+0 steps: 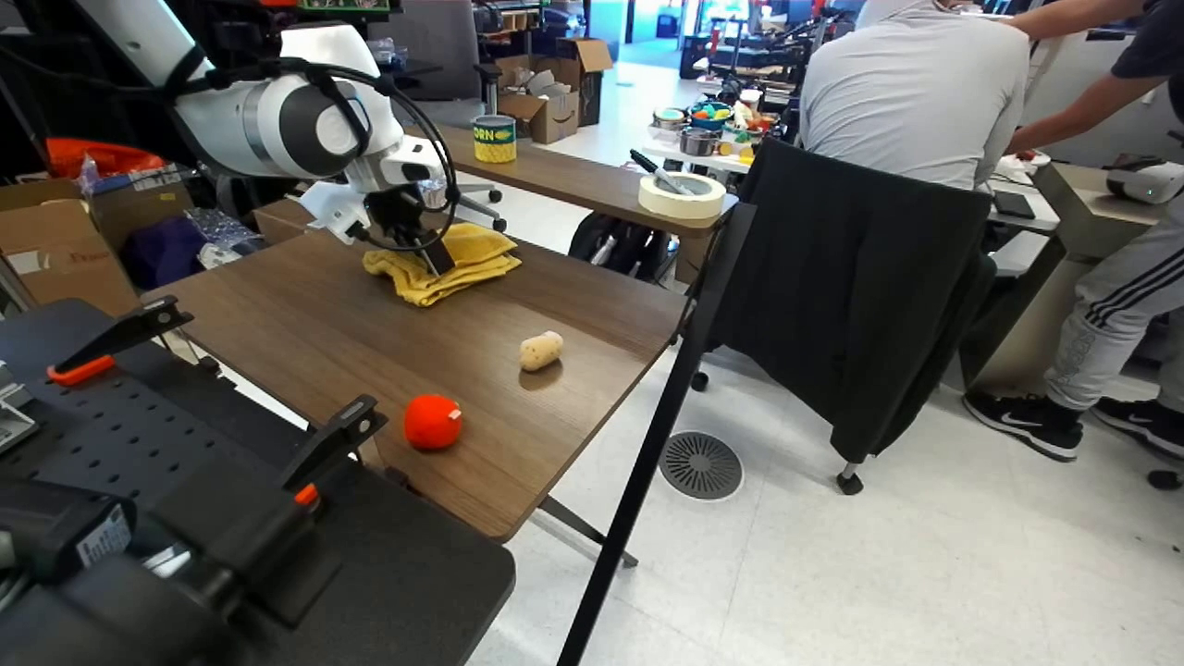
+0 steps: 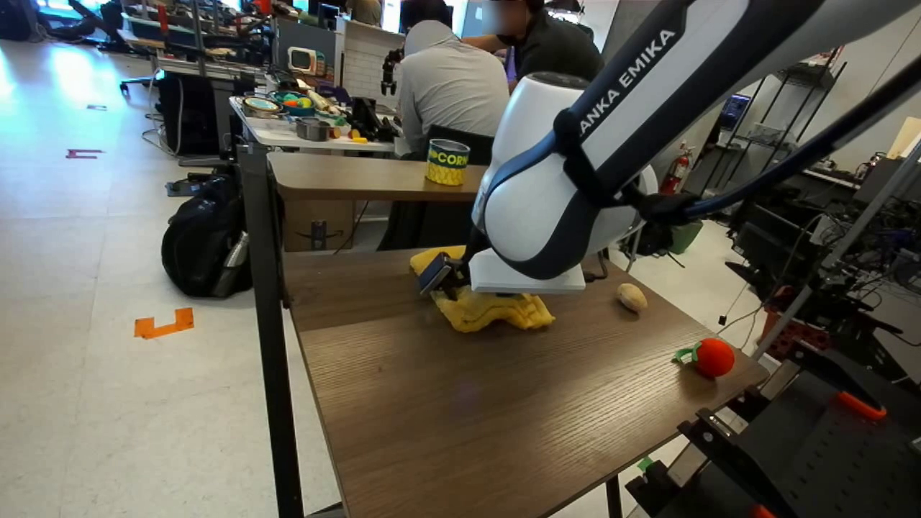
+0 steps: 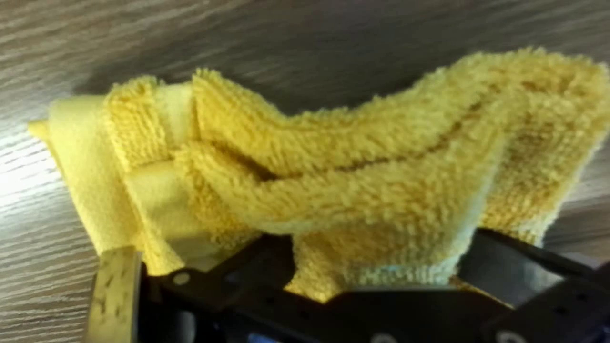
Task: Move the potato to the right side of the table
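Though one edge (image 1: 606,407) lies near, bare tabletop (image 1: 527,425) surrounds the potato (image 1: 541,351).

White arm (image 2: 532,208), black cable (image 2: 806,158), straps (image 2: 575,155); dark claw (image 3: 378,255)

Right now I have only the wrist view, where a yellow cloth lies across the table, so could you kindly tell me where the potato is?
Observer: In an exterior view, the potato lies on the table, apart from the yellow cloth.
Operator: Thank you; is there any other object on it that I cannot see from here?
Observer: Yes, a red, tomato-like object rests near the table's edge.
Operator: And is that one touching the potato, please?
Observer: No, the two sit apart in both exterior views.
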Available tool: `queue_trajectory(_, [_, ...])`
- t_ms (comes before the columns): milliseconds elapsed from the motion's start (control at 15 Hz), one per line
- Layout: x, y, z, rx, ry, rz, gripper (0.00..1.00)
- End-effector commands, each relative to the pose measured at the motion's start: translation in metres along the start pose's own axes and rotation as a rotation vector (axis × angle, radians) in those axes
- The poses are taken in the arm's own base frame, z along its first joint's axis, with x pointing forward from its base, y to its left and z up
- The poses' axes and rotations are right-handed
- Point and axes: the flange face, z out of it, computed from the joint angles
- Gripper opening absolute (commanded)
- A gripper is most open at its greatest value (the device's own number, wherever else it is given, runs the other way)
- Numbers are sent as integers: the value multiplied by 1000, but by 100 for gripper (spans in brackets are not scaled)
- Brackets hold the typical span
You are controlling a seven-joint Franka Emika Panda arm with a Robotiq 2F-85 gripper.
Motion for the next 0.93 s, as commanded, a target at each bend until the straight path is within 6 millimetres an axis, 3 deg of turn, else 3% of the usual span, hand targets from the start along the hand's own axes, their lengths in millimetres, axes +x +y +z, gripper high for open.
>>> queue_trajectory(0, [0,-1,0,1,0,-2,100])
queue_trajectory(133, [2,6,11,-55,-2,7,100])
queue_trajectory(467, [11,86,51,-238,-4,188,100])
queue_trajectory(733, [26,145,61,-321,66,357,100])
queue_trajectory(867, [30,165,64,-371,99,442,100])
